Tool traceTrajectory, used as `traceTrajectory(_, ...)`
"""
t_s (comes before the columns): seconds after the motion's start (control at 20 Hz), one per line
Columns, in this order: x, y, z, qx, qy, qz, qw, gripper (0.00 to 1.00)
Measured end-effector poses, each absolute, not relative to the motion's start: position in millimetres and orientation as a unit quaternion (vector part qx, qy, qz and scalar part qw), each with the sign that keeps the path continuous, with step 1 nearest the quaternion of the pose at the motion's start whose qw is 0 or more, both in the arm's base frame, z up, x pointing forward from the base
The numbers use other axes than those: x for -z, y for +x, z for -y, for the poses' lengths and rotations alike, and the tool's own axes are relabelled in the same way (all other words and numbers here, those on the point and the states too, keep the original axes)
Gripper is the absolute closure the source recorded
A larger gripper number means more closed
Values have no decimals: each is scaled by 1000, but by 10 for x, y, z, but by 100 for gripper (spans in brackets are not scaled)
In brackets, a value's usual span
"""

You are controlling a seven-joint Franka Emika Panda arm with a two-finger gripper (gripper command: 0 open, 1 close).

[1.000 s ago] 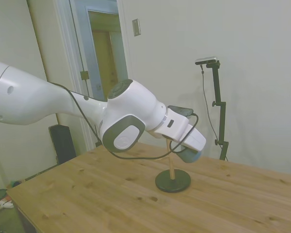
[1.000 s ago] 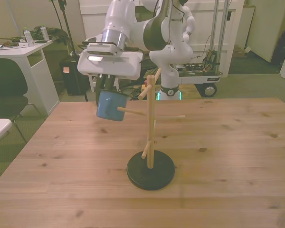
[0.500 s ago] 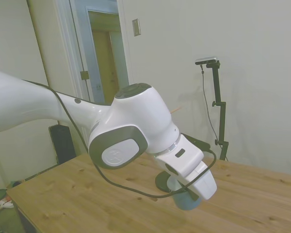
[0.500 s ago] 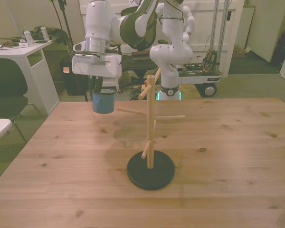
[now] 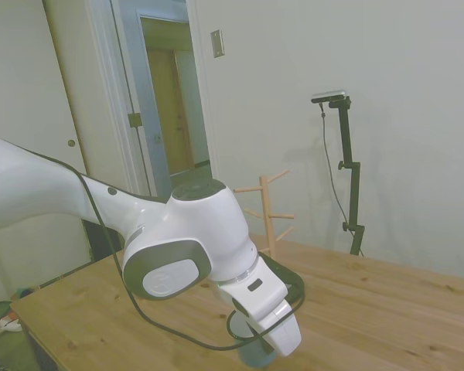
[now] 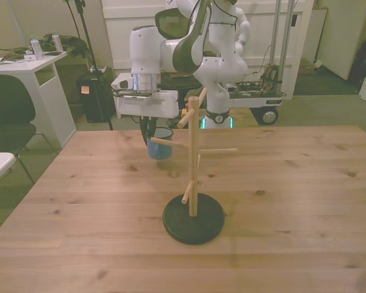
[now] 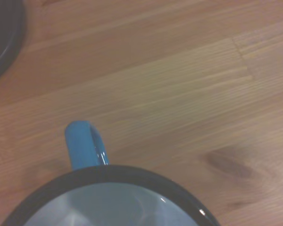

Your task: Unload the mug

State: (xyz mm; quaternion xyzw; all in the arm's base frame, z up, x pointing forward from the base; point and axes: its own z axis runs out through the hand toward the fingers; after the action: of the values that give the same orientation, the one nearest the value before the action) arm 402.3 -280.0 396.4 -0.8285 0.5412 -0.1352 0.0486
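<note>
On the wooden table (image 6: 293, 183), toward the front view's left, we see the gripper (image 6: 157, 133) holding the mug (image 6: 160, 150) upright by its rim, off the rack. To its right stands the rack (image 6: 193, 183), pegs bare, on its round dark base (image 6: 193, 221).

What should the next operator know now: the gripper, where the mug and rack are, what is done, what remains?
Gripper: holding the mug from above, low over the table.
Mug: upright, off the rack, on the front view's left of the post. Whether it touches the table cannot be told.
Done: mug is off the peg.
Left: set it down, open, pull back.
</note>
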Motion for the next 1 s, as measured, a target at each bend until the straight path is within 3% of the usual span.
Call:
traceTrajectory(0.5, -3706, 4025, 2790, 123, -822, -553, 50, 100)
traceTrajectory(0.55, -3699, 4029, 2791, 124, -822, -553, 50, 0)
traceTrajectory(1.0, -3661, 4029, 2743, 119, -831, -542, 43, 0)
